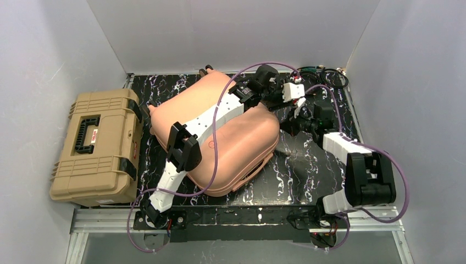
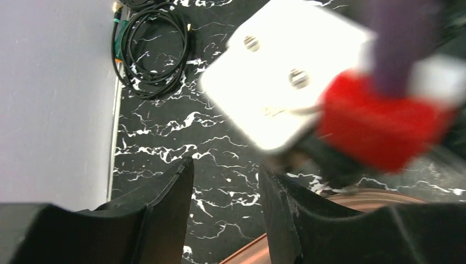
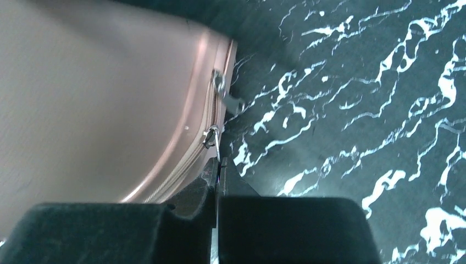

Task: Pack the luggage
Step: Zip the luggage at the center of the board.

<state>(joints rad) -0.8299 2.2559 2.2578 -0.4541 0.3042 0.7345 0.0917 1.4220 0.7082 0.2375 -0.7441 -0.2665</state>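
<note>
Suitcase (image 1: pixel 242 143) lies flat at the centre of the overhead frame on the black marbled mat (image 1: pixel 308 176), shells together, its length slanting from lower middle toward upper middle. At the left of the frame a tan toolbox (image 1: pixel 99 146) sits closed beside the mat, apart from the suitcase.

The left arm crosses the pink shell on a diagonal from lower left to upper middle, and the left gripper (image 1: pixel 273 81) hangs just past the suitcase's upper right corner. In the left wrist view its fingers (image 2: pixel 176 209) stand apart, with bare mat showing through the gap between them. A curved strip of the suitcase's edge runs along the bottom right of that view. A blurred white block (image 2: pixel 280 77) with a red plug fills the upper right, and a coil of cables (image 2: pixel 148 49) lies at the upper left by the wall.

The right arm bends in from the right of the overhead frame, and the right gripper (image 1: pixel 286 127) meets the suitcase's right edge. In the right wrist view the fingers (image 3: pixel 181 220) are pressed together at the zip seam, and the tab of a zip pull (image 3: pixel 213 136) runs down into the line where the tips meet, pinched there. A second pull (image 3: pixel 218 82) hangs free higher up the same seam.
</note>
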